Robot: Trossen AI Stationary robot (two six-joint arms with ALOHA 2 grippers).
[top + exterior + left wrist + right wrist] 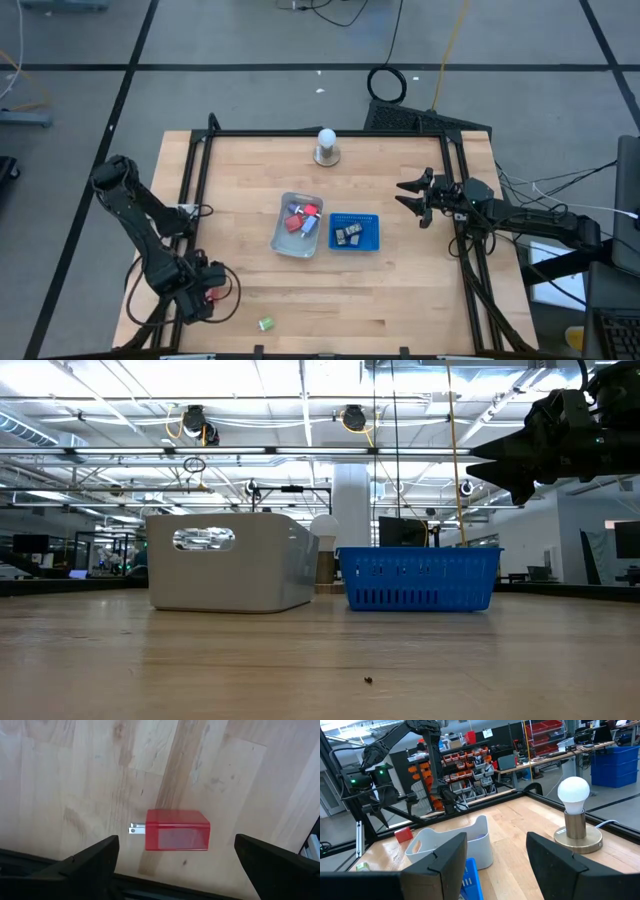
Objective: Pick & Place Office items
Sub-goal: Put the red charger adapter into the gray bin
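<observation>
Pale wood-grain tabletop (pixel 90 780) bears a boxy translucent red plug (pixel 177 830) beneath the left claw (pixel 177 862), spread wide.

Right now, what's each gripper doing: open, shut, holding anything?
Left gripper: open, empty, above the red translucent plug adapter.
Right gripper: open, empty, raised beside the blue plastic basket.

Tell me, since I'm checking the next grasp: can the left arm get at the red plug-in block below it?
Probably yes: the left end effector hangs open directly over the red block, which lies alone on bare table, nothing between.
</observation>
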